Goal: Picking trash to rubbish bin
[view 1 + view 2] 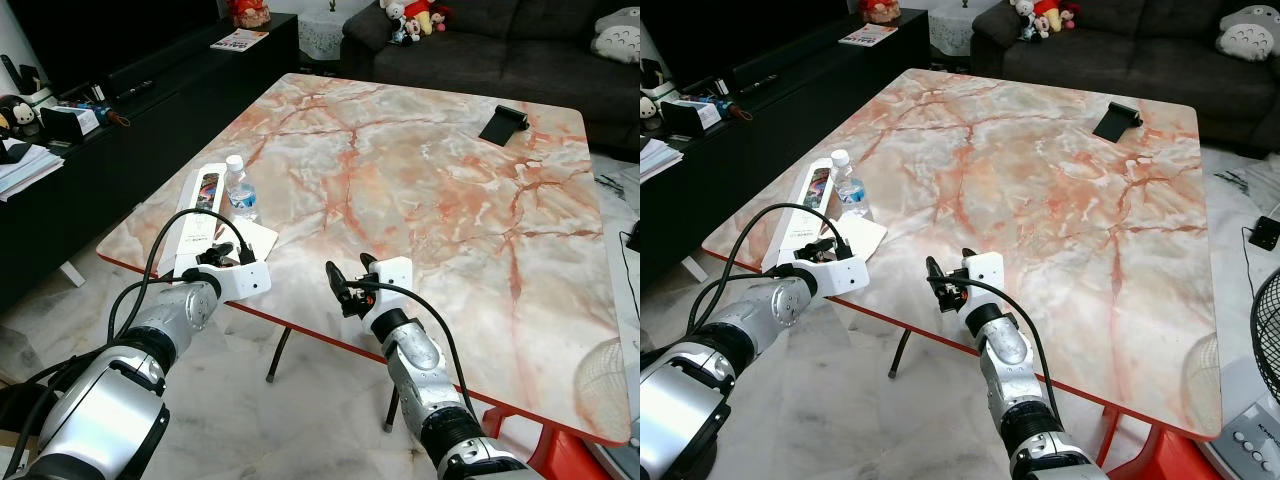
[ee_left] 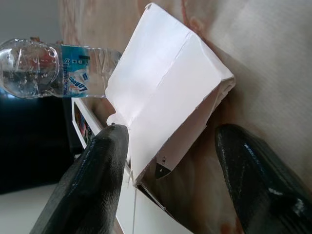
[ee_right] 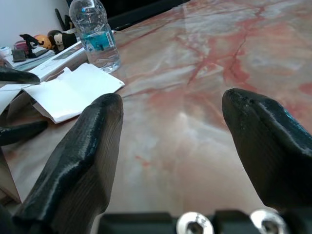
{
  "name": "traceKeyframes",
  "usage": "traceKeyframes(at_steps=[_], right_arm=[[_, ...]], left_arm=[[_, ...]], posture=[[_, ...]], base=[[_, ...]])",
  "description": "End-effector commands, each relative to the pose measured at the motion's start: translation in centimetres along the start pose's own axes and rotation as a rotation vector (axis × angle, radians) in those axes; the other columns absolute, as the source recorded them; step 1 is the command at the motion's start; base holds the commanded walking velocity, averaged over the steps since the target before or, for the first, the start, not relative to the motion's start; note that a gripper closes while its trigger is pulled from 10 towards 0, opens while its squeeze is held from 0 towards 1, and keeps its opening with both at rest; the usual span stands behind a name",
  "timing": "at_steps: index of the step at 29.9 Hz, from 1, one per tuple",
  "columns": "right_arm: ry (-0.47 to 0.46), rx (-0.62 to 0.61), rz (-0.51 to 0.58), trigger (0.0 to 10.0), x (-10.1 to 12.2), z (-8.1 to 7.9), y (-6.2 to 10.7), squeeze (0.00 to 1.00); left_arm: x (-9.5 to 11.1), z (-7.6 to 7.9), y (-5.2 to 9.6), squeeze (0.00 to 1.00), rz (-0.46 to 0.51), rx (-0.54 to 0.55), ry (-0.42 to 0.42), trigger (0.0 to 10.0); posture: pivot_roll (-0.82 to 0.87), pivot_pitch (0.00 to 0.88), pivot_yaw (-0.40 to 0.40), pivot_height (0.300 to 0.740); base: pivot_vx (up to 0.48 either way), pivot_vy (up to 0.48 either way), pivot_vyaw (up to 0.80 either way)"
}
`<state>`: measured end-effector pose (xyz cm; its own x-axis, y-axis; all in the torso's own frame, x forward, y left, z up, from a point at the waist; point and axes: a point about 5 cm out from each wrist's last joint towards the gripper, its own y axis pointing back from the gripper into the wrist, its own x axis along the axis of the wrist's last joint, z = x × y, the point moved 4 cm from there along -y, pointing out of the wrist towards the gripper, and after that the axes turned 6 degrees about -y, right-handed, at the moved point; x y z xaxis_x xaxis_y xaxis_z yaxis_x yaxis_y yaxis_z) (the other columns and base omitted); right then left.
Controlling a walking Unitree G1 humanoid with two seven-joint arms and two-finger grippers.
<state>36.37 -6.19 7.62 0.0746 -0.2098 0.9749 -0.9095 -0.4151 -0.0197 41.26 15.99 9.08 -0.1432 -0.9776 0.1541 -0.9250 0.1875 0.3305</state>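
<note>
A white folded paper (image 2: 165,97) lies near the front left corner of the marble table (image 1: 420,180). Just behind it stands a clear water bottle (image 1: 240,190) with a blue label, beside a long white box (image 1: 195,215). My left gripper (image 1: 222,252) is open at the table edge, its fingers (image 2: 92,180) on either side of the paper's near corner, not closed on it. My right gripper (image 1: 348,275) is open and empty, low over the front edge to the right of the paper (image 3: 73,90).
A small black object (image 1: 503,123) lies at the table's far right. A black low cabinet (image 1: 150,100) with clutter runs along the left, and a dark sofa (image 1: 500,50) stands behind. A fan (image 1: 605,390) is at the lower right.
</note>
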Motion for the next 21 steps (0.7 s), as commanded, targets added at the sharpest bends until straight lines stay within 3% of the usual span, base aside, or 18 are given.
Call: traceKeyframes(at_steps=[1, 21], right_arm=[[0.002, 0.009, -0.003, 10.0, 0.0, -0.4, 0.0, 0.00], [0.000, 0.004, 0.000, 10.0, -0.3, -0.5, 0.7, 0.00]], left_arm=[[-0.9, -0.1, 0.0, 0.00, -0.047, -0.005, -0.021, 10.0], [-0.6, -2.8, -0.4, 0.00, -0.082, 0.103, -0.003, 10.0]], posture=[[-0.07, 0.092, 0.035, 0.740], [-0.09, 0.112, 0.030, 0.740]], base=[[0.000, 0.000, 0.00], [0.000, 0.000, 0.00]])
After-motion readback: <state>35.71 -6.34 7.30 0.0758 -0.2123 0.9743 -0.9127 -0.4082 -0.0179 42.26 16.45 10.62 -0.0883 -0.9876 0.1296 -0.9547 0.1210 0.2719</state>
